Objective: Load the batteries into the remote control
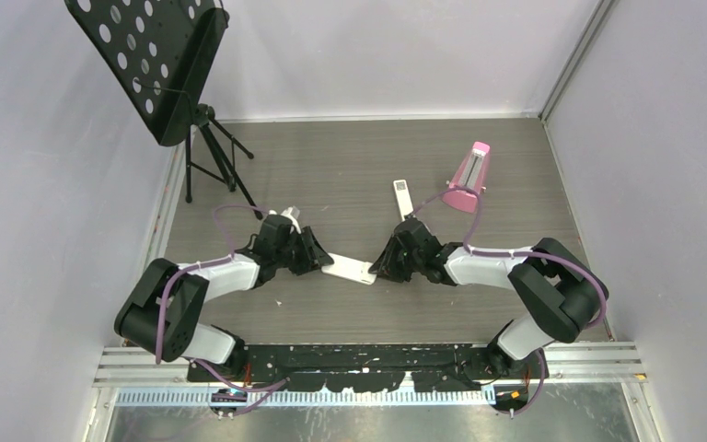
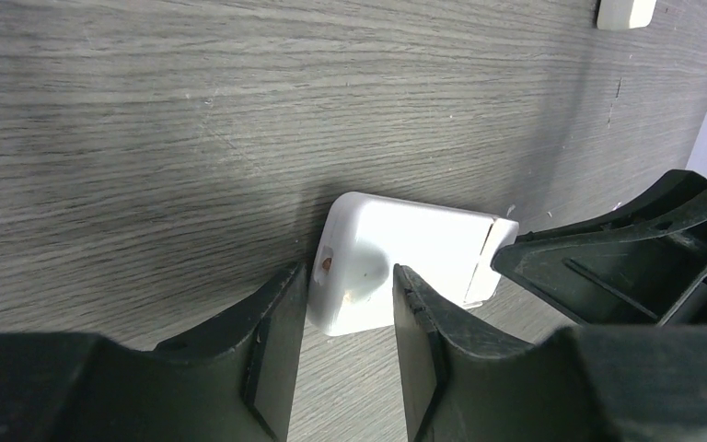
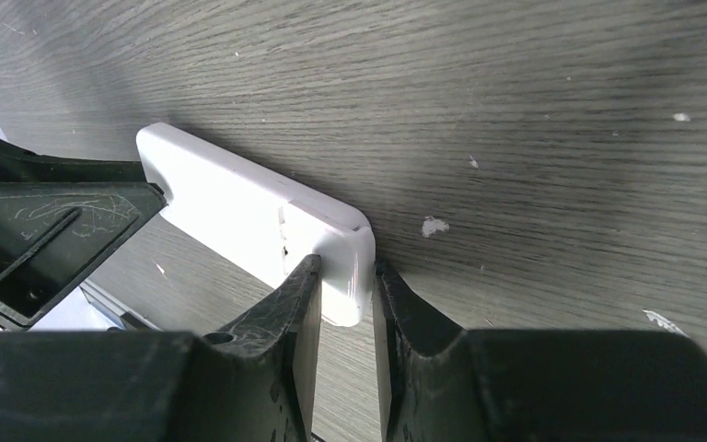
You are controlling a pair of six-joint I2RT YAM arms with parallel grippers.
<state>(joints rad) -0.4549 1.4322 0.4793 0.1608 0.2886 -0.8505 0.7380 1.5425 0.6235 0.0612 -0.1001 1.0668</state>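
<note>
Black fingers (image 2: 272, 359) of the left claw (image 2: 350, 278) fill the bottom of the left wrist view. One rounded end of the remote control (image 2: 414, 244) sits between them, with its plain white side showing. One finger touches the remote's edge next to a tiny orange dot (image 2: 325, 264). The other finger lies across the white face. It is hard to tell if this claw is squeezing the remote or just sits part open around it.

The right wrist view shows the other end of the remote. The right claw (image 3: 345, 267) is nearly closed there. Its two fingers (image 3: 299, 322) press on the thin corner of the remote, one on each side, so this claw has hold of it. A thin line (image 3: 284, 232) crosses the white shell close to that claw.

Only the top view shows everything together. The remote is in the middle of the wooden table (image 1: 350, 166), with one claw at each end. Behind the remote, toward the back wall, lies a slim white remote (image 1: 402, 196). A pink metronome (image 1: 468, 181) stands just right of that one. Far back and to the left of the remote stands a black music stand (image 1: 161, 64). None of the views shows whether the remote rests on the table or is lifted off it.
</note>
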